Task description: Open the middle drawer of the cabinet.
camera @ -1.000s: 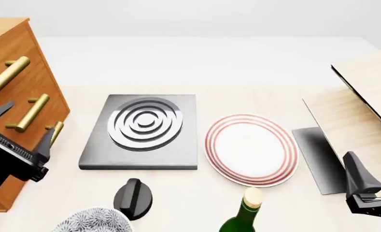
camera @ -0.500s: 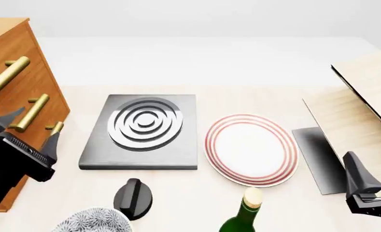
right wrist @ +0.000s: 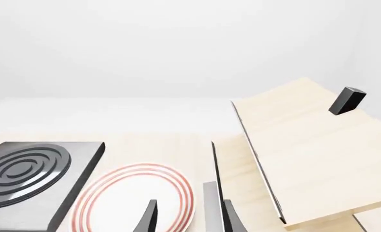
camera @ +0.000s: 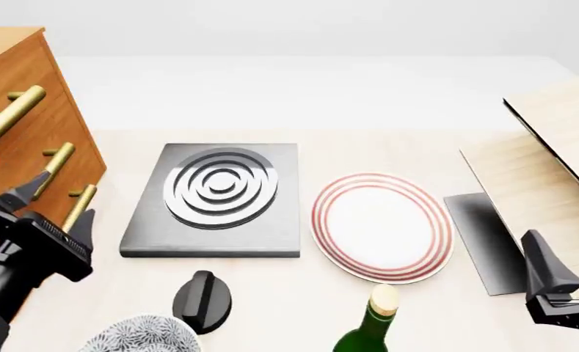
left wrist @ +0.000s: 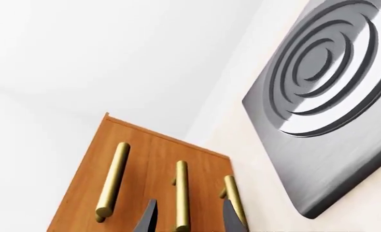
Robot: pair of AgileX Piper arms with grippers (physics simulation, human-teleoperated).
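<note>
We see the cabinet [camera: 20, 125] at ten o'clock, its middle drawer [camera: 37, 172] shut. The left gripper [camera: 52, 204] spreads wide around that drawer's brass handle [left wrist: 181, 193], gripping nothing. The right gripper [right wrist: 186, 217], at four o'clock, gapes empty
</note>
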